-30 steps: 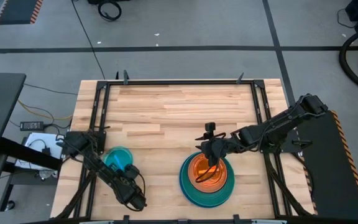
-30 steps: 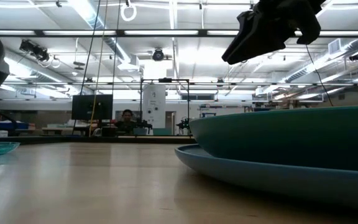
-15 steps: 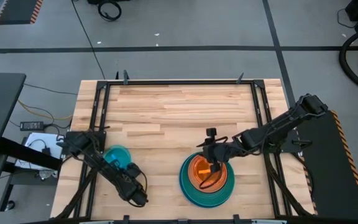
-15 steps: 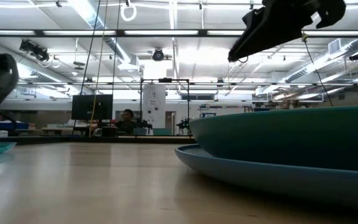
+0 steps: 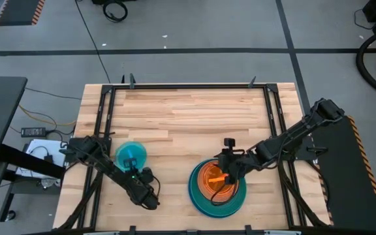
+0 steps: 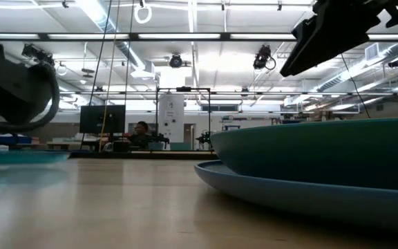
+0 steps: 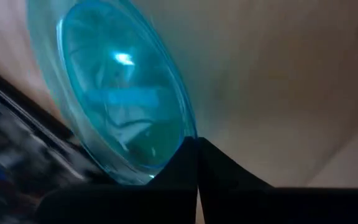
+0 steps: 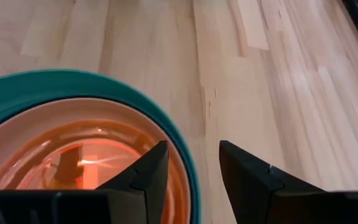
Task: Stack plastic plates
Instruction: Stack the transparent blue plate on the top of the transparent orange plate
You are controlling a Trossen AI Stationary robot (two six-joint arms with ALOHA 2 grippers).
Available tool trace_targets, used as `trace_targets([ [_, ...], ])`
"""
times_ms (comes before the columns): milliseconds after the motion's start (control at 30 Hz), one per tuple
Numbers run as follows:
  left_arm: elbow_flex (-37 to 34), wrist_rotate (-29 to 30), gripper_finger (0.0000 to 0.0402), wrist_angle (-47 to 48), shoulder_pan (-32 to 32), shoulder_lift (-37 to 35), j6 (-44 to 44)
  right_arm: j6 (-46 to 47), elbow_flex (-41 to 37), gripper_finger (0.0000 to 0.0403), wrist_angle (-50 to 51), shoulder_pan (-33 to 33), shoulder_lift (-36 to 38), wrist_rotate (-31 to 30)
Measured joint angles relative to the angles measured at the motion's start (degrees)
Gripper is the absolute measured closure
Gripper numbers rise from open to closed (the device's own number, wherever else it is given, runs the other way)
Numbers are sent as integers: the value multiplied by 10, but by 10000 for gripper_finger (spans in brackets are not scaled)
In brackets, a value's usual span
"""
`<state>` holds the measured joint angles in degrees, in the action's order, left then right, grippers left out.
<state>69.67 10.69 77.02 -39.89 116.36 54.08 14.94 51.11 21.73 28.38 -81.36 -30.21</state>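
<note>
Beyond the left wrist's shut jaws, cyan plate [image 7: 120,93] shows pinched.

Cyan plate [image 5: 130,155] lifted at table's left, orange-topped stack [image 5: 217,187] front right

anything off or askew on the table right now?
The stack isn't concentric, translucent orange plate on top. The left gripper is pinching the small translucent cyan plate by its rim; the right gripper, open, hovers over the stack.

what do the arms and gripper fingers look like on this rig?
Both arms are dark, jointed links. The right gripper has two black, flat, angular fingers; the left gripper shows black fingers tapering to a point. No markings are visible.
</note>
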Motion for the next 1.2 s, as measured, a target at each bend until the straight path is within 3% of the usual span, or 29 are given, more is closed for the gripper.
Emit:
trace_targets([
  [267,44,168,400,53,0,-1,-157,82,0,250,22,29,0,-2],
  [733,54,421,401,36,29,-2,-409,222,5,250,64,68,0,-2],
  [933,54,433,401,-86,53,-7,-584,259,5,250,65,86,0,-1],
  [1100,54,385,401,-218,78,-30,-728,271,5,250,87,101,18,-1],
  [1200,54,362,401,-284,93,-47,-787,287,5,250,119,113,40,-34],
])
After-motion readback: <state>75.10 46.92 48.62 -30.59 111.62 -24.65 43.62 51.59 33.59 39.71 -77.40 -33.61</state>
